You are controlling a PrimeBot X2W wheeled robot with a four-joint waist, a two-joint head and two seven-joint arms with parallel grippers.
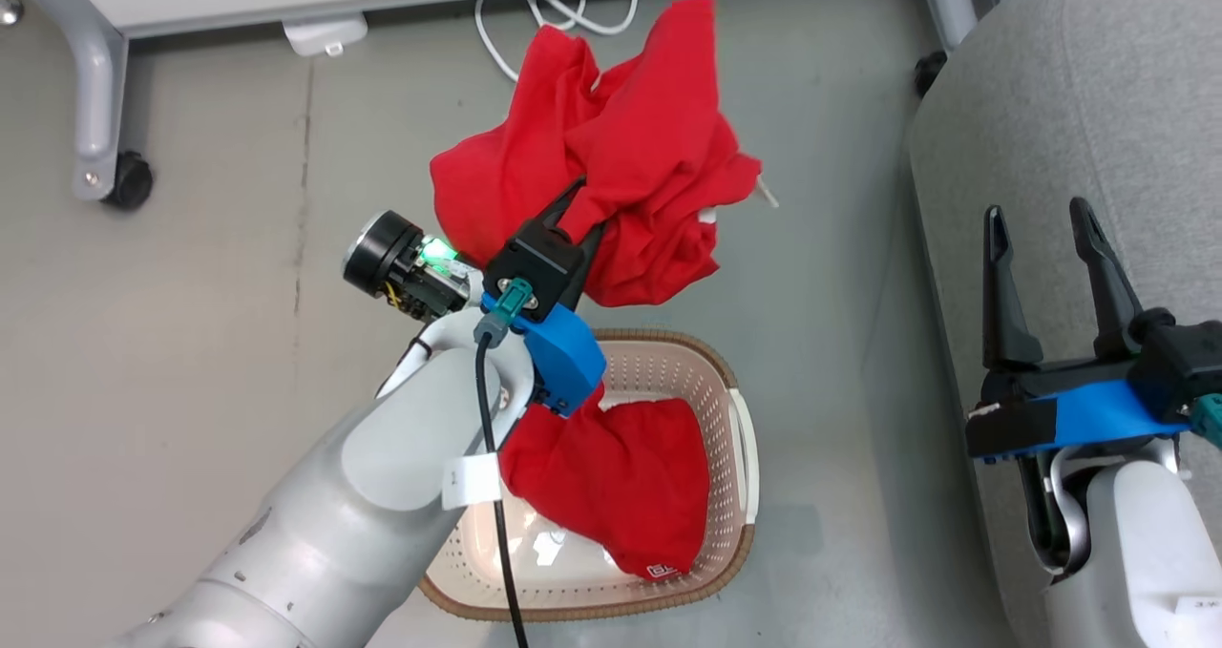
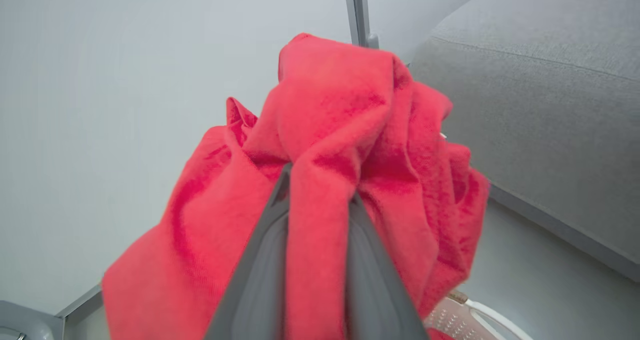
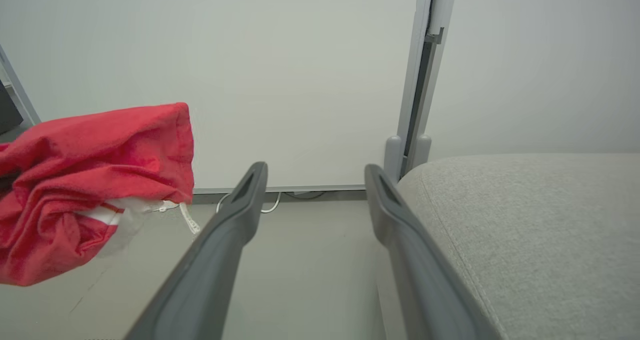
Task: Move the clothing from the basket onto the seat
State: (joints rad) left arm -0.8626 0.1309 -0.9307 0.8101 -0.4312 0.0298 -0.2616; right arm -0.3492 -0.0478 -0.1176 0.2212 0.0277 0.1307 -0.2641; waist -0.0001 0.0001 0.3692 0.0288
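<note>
Left tool (image 1: 580,211) clenched on red garment (image 1: 621,161), aloft at 12 o'clock of basket (image 1: 735,457) | second garment (image 1: 621,471) inside basket | right tool (image 1: 1045,238) spread wide, released, over seat (image 1: 1079,114) at 3 o'clock

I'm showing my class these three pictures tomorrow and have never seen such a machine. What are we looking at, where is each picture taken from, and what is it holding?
It is a two-armed robot. The head view looks down from its head; the others look along each wrist's fingers. The left gripper is pinched shut on a red garment, lifted above the basket on the floor, where another red garment lies. The right gripper is open, holding nothing, over the grey seat.
</note>
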